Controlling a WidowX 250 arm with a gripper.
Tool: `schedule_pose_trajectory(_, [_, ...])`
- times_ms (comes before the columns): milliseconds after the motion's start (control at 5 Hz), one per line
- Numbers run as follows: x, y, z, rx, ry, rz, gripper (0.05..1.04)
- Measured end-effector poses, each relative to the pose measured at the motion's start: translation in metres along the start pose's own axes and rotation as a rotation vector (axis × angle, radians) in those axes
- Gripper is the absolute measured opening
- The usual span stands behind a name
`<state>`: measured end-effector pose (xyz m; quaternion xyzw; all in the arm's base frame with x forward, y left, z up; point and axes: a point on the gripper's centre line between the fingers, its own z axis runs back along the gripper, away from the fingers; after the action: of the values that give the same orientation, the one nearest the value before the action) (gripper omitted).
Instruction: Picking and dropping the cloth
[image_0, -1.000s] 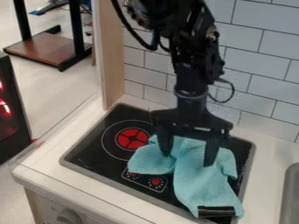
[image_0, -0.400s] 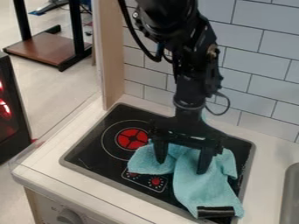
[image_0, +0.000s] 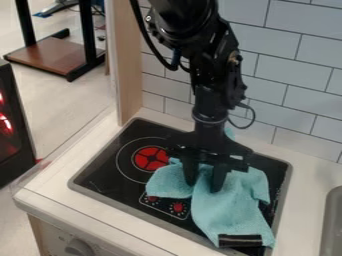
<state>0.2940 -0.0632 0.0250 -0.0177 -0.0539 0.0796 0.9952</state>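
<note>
My black gripper hangs over the middle of the stovetop, its fingers pointing down into the light blue cloth. Both fingers have drawn in on a fold of the cloth, leaving only a narrow bunched strip between them. The cloth lies crumpled over the centre and right of the black cooktop, with its dark-striped end towards the front edge. Behind the gripper, a small bit of blue shows beside the wrist. The gripper's body hides part of the cloth's back side.
The black cooktop has a red burner left of the gripper and red knobs in front. A tiled wall stands behind, a wooden post at the back left, and a sink edge at the right.
The gripper has come down, and its fingers have moved closer together on the cloth. The cloth's front end has shifted slightly left.
</note>
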Motion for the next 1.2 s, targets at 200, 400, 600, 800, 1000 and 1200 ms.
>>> schedule_pose_trajectory(200, [0.0,-0.002,0.0,-0.015,-0.002,-0.002,0.144])
schedule_pose_trajectory(400, [-0.003,-0.004,-0.001,-0.027,0.01,-0.006,0.051])
schedule_pose_trajectory(600, [-0.001,0.005,0.007,-0.043,0.018,0.021,0.048])
schedule_pose_trajectory(800, [0.003,0.013,0.028,-0.078,-0.001,0.05,0.048])
schedule_pose_trajectory(1000, [0.008,0.016,0.048,-0.117,-0.018,0.079,0.048])
schedule_pose_trajectory(1200, [0.01,0.012,0.069,-0.153,-0.047,0.081,0.049])
